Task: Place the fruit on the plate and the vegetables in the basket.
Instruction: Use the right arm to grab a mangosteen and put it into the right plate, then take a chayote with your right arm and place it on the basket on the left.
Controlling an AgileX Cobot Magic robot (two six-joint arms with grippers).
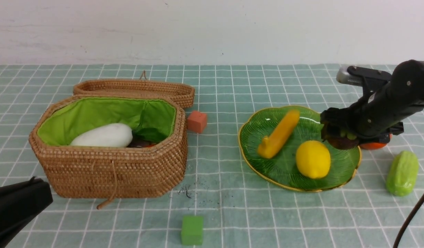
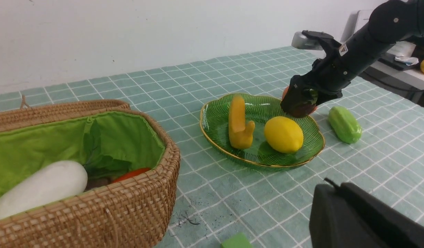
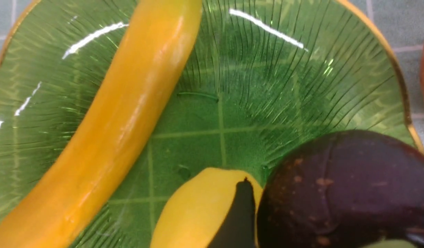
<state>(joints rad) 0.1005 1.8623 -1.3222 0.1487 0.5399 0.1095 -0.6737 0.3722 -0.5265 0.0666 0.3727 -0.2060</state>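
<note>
My right gripper [image 1: 339, 136] hangs over the right edge of the green leaf plate [image 1: 253, 137], with the dark purple mangosteen [image 1: 340, 142] between its fingers. In the right wrist view a thin gap shows between one finger [image 3: 240, 213] and the mangosteen [image 3: 346, 186], so the jaws stand open around it. The banana [image 1: 279, 134] and the lemon [image 1: 312, 159] lie on the plate. An orange persimmon [image 1: 373, 145] sits on the cloth behind the gripper. The light green gourd [image 1: 403, 172] lies right of the plate. The basket [image 1: 108, 162] holds the white radish [image 1: 105, 136]. My left gripper [image 1: 38, 182] is shut and empty.
The basket's wicker lid [image 1: 136, 88] lies open behind it. A small orange-red cube [image 1: 197, 121] stands between basket and plate, and a small green cube [image 1: 192, 230] sits near the front edge. A cable [image 1: 411, 213] hangs at the far right.
</note>
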